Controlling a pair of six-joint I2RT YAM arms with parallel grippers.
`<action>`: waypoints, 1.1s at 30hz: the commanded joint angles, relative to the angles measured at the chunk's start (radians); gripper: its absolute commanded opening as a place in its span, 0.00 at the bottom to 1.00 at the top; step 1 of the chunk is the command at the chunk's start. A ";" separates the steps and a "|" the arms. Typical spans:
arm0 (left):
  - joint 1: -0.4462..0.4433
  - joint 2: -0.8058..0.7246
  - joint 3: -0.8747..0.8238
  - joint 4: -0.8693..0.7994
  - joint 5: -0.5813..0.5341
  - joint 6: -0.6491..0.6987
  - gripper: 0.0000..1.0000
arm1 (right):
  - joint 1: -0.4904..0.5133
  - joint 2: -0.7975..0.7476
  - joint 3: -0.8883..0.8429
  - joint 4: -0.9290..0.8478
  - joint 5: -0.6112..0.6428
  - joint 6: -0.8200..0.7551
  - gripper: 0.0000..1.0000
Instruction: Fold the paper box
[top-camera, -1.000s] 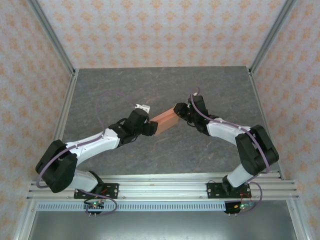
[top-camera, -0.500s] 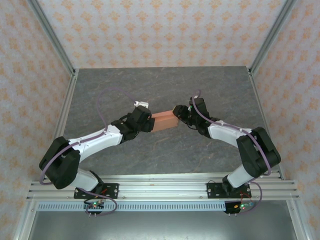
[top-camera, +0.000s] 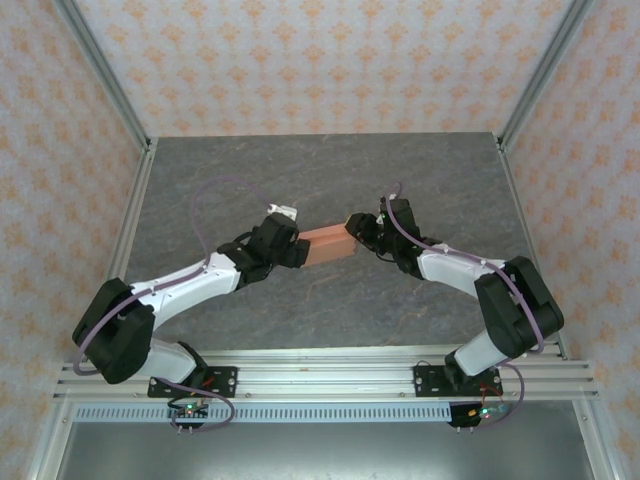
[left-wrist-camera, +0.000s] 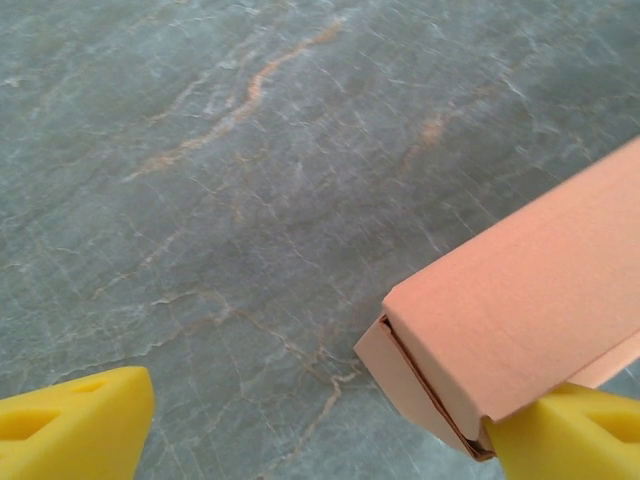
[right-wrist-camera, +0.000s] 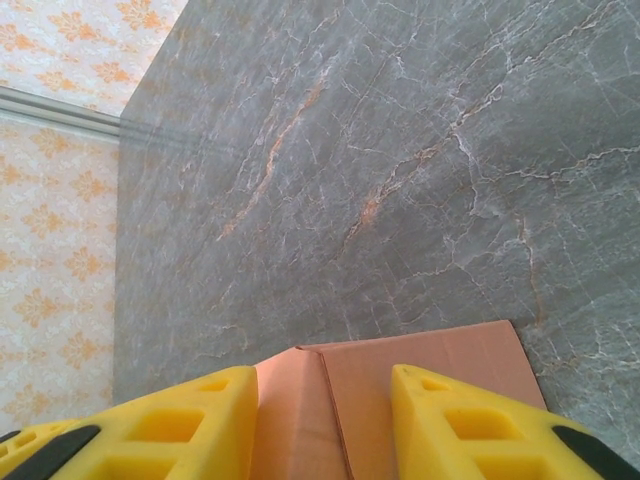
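- The paper box (top-camera: 327, 245) hangs between the two arms over the middle of the counter (top-camera: 330, 180), already a closed oblong rather than a flat sheet; a second ago it slanted more steeply up toward the right arm, and now it sits closer to level in the top view.
- The right fingers (right-wrist-camera: 150, 430) stand fairly narrow, one on each side of the box's end, with the card filling the gap between them; they seem to be pinching it, and I judge that this arm now carries the box.
- The left fingers (left-wrist-camera: 70, 425) are spread wide; one stands well apart from the card, while the other sits just under the box's open end, touching it; nothing is gripped on this side.
- The left wrist has shifted a little along the box's left end over the last second; that looks like a hold being let go or re-set, not a fresh fold.
- At that end a thin inner flap shows, not quite flush; my guess is that the main folds are done and this end remains to be tucked or pressed home.
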 joint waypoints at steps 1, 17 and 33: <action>-0.012 0.012 -0.008 -0.006 0.127 0.067 0.88 | 0.016 0.014 -0.037 -0.052 -0.011 0.007 0.38; 0.001 0.031 -0.010 0.044 0.367 0.152 0.92 | 0.035 -0.005 -0.059 -0.061 0.049 0.008 0.37; 0.044 -0.085 -0.054 0.100 0.387 0.039 0.94 | 0.036 -0.030 -0.058 -0.092 0.086 -0.008 0.36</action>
